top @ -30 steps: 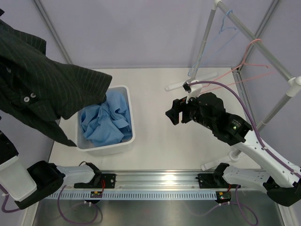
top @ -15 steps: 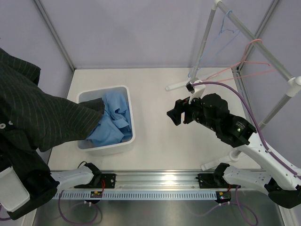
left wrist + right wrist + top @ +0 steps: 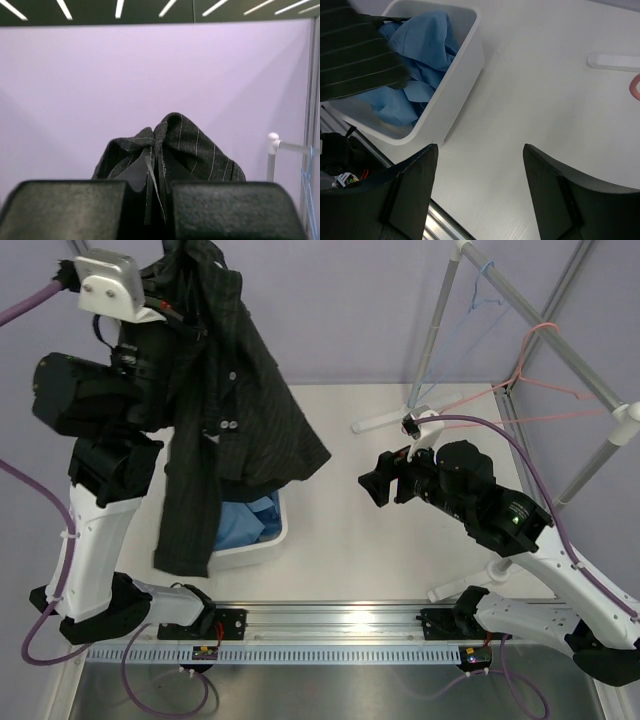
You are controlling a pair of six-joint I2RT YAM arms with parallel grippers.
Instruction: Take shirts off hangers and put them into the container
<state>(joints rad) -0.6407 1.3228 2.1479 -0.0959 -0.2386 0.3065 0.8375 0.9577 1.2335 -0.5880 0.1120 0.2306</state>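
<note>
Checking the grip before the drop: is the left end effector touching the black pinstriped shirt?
Touching. The left wrist view shows the black pinstriped shirt pinched in the shut left end effector.

Top view: fixed high at the near side of the table (image 3: pixel 350 540), facing down and forward, wide, whole scene. Left wrist view: sits just behind the left pincer (image 3: pixel 159 187), faces level at the purple wall (image 3: pixel 100 75); black shirt (image 3: pixel 172 137) very near, right ahead of its fingers. Right wrist view: behind the right pincer (image 3: pixel 480 152), tilted steeply down (fairly near the table); container (image 3: pixel 467 50) ahead-left of it. Container and shirt hem are shared with the top view.
</note>
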